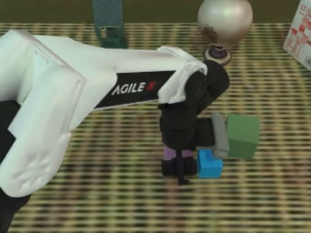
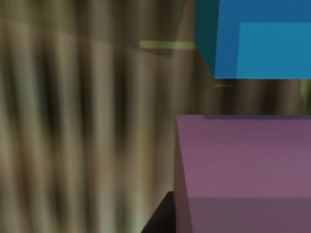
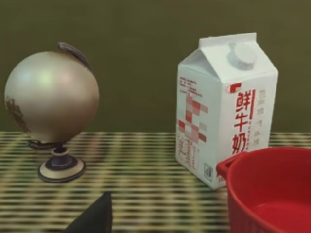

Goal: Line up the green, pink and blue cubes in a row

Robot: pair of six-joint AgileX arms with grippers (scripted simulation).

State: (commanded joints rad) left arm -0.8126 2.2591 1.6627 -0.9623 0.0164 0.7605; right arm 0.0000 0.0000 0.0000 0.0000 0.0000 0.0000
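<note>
The dull green cube (image 1: 242, 136) sits right of centre on the table. The small blue cube (image 1: 210, 163) lies just in front of its left corner. Left of the blue one is the pink cube (image 1: 171, 153), mostly hidden under my left gripper (image 1: 179, 167), which reaches down over it and is shut on it. In the left wrist view the pink cube (image 2: 243, 170) fills the near part, with one dark finger (image 2: 160, 218) against its side and the blue cube (image 2: 257, 43) a small gap beyond. Of my right gripper only one dark fingertip (image 3: 97, 216) shows; that arm is outside the top view.
A pale globe on a stand (image 1: 224, 22) and a teal glass vessel (image 1: 109, 22) stand at the back. A white and red milk carton (image 1: 300, 31) is at the back right. The right wrist view shows a red pot (image 3: 272, 189) close by.
</note>
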